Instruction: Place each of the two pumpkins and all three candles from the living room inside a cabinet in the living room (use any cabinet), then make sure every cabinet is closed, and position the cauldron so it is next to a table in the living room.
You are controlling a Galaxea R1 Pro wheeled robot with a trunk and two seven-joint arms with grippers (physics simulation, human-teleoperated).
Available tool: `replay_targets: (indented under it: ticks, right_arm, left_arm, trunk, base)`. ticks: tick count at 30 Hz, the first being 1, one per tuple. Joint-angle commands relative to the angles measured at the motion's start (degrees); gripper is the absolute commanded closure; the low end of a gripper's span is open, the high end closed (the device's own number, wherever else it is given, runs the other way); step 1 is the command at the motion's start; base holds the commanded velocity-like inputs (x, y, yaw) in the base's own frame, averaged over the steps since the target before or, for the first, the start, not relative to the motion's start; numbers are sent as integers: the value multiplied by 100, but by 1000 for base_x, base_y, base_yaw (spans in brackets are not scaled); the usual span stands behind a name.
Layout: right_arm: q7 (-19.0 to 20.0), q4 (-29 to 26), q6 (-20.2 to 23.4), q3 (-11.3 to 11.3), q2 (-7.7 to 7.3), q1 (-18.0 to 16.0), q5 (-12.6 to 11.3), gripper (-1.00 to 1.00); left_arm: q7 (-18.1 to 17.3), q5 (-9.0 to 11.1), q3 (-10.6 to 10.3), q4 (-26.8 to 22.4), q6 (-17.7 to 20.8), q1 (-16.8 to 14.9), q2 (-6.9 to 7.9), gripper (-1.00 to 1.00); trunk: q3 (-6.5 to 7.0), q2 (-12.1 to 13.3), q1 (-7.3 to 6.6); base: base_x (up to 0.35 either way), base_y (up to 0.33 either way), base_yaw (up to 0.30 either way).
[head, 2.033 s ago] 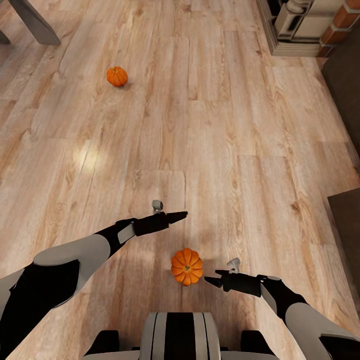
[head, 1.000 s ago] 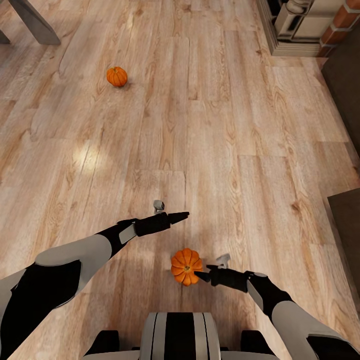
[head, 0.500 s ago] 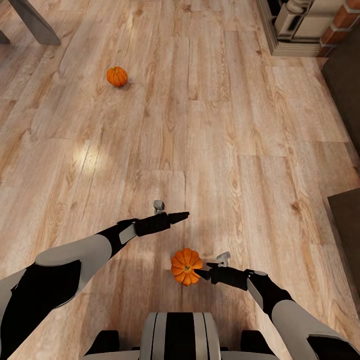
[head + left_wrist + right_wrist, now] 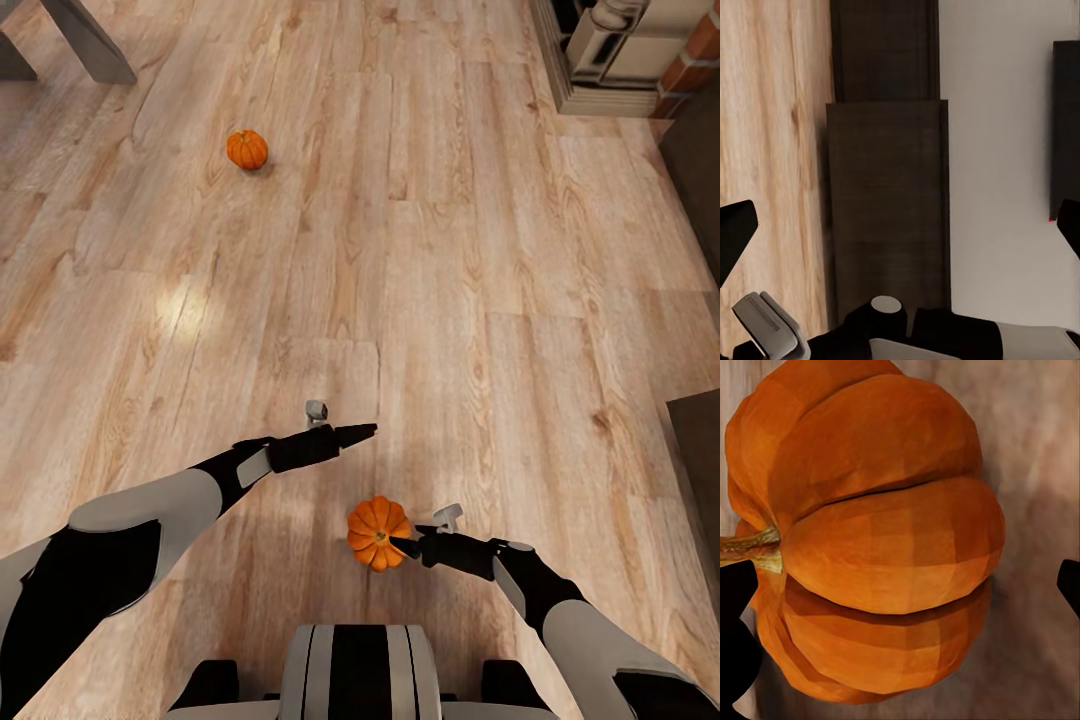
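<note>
Just ahead of my base, one orange ribbed pumpkin point(image 4: 374, 530) lies on the light plank floor. My right gripper point(image 4: 405, 546) is open, its tips reaching the pumpkin's right side. In the right wrist view that pumpkin point(image 4: 877, 540) sits between the spread black fingertips point(image 4: 735, 615), its brown stem beside one of them. A second pumpkin point(image 4: 247, 149) rests far off at the upper left. My left gripper point(image 4: 357, 432) hovers open over bare floor, holding nothing. The left wrist view looks at the dark brown cabinet point(image 4: 885, 202) against a white wall. The candles and cauldron are out of view.
A dark grey table leg point(image 4: 90, 42) stands at the top left. The brick fireplace point(image 4: 690, 55) with its pale hearth is at the top right. A dark brown block point(image 4: 700, 450) edges in at the right. A black TV point(image 4: 1066, 127) hangs on the wall.
My right gripper has slid left until its tips reach the near pumpkin. The left arm has held still. The whole picture has shifted slightly, so the camera moved.
</note>
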Motion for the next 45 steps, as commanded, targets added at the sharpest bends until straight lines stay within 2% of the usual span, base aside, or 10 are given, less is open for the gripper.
replay_targets:
  ticks: [1, 18, 25, 45]
  right_arm:
    - [-3, 0, 0, 0, 0, 0, -1, -100]
    - [-34, 9, -3, -8, 1, 0, -13, -100]
    - [-181, 7, -1, -8, 1, 0, -26, -100]
    - [-226, 1, 0, -8, 1, 0, -28, -100]
  left_arm:
    - [0, 0, 0, 0, 0, 0, 4, -100]
    - [0, 0, 0, 0, 0, 0, 12, -100]
    - [0, 0, 0, 0, 0, 0, 12, -100]
    - [0, 0, 0, 0, 0, 0, 12, -100]
  trunk:
    - [-1, 0, 0]
    - [-3, 0, 0]
    - [-27, 0, 0]
    - [-57, 0, 0]
  base:
    - [0, 0, 30]
    - [0, 0, 6]
    - [0, 0, 104]
    - [0, 0, 76]
